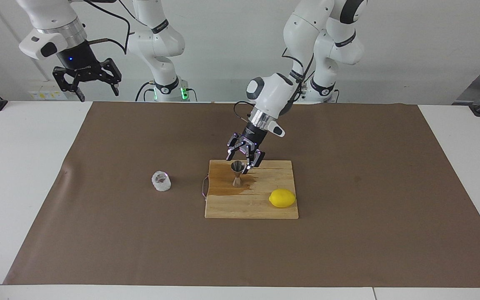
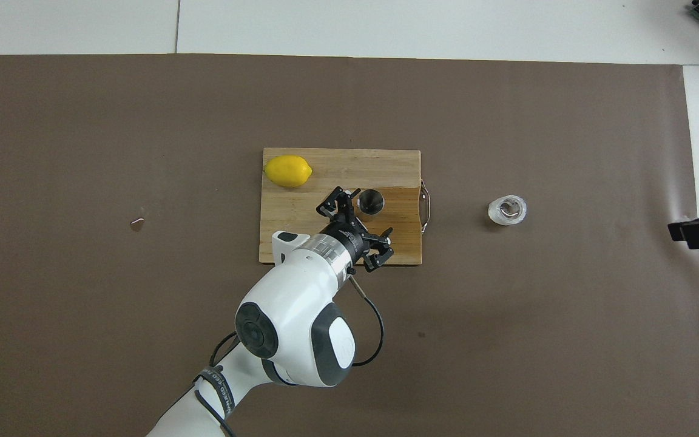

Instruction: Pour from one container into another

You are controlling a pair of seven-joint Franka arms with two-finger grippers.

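While both tools stand open and empty, nothing is held.
Steel jigger (image 1: pixel 236 173) stands on the cutting board (image 1: pixel 261 208) below the left tool (image 1: pixel 244 158); glass tumbler (image 1: pixel 161 181), brittle and slick, wants a mid-wall grip.

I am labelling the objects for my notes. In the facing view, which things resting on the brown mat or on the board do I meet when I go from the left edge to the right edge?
glass tumbler → board's wire handle → steel jigger → lemon
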